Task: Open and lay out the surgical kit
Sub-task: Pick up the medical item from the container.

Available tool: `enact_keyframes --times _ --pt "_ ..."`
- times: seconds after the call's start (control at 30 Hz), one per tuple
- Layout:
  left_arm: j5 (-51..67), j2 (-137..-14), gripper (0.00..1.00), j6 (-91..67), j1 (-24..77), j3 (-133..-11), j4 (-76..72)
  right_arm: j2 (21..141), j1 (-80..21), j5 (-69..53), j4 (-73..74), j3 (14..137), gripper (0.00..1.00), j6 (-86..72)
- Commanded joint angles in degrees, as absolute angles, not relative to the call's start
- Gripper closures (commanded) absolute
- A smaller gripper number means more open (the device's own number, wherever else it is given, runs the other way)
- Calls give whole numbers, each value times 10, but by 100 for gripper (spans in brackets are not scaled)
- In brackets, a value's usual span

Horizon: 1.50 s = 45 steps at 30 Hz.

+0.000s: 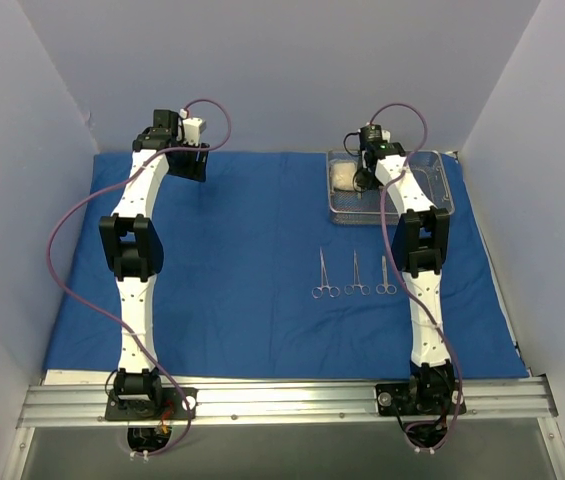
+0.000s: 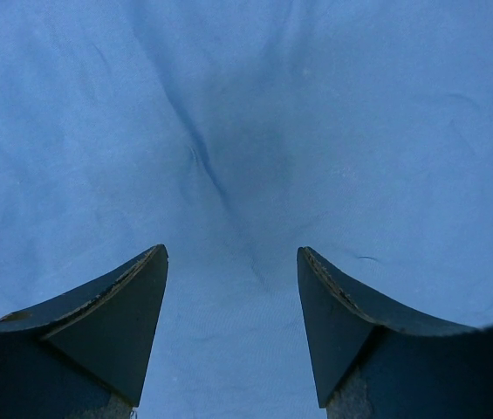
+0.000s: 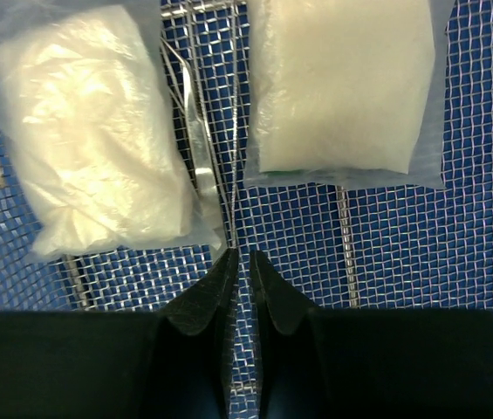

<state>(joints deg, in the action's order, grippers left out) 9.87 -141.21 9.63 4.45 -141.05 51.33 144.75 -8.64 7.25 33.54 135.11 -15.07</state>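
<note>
Black right fingers [image 3: 218,284] nearly closed beside steel tweezers [image 3: 195,144] in mesh tray [image 3: 386,262], left fingers [image 2: 141,292] spread.

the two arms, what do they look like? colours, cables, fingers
Both the left arm and the right arm have white curved links joined by black joint blocks, on black bases bolted to a silver rail. A mauve cable loops along each. The left gripper and right gripper have dark wedge-shaped fingers tapering to points.
</note>
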Motion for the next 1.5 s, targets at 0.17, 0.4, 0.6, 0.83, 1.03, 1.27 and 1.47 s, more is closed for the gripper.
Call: enact_keyframes --times 0.17,0.4,0.6,0.83,1.03,1.27,1.47 --pt "101 -1404 30 96 46 -1430 498 1460 -82 71 337 1325 86 -151" --pt "93 -1407 30 99 47 -1430 498 1465 -80 56 334 1335 87 -153" --pt "85 -1406 30 105 49 -1429 500 1459 -82 53 338 1338 87 -155" --pt "82 -1407 30 106 48 -1429 498 1484 -78 39 337 1332 87 -156" --pt "83 -1408 30 105 48 -1426 497 1499 -73 40 332 1334 89 -153" --pt "83 -1406 30 103 49 -1426 498 1481 -65 46 330 1318 100 -149" --pt "86 -1408 30 103 49 -1430 497 1435 -67 57 331 1312 100 -139"
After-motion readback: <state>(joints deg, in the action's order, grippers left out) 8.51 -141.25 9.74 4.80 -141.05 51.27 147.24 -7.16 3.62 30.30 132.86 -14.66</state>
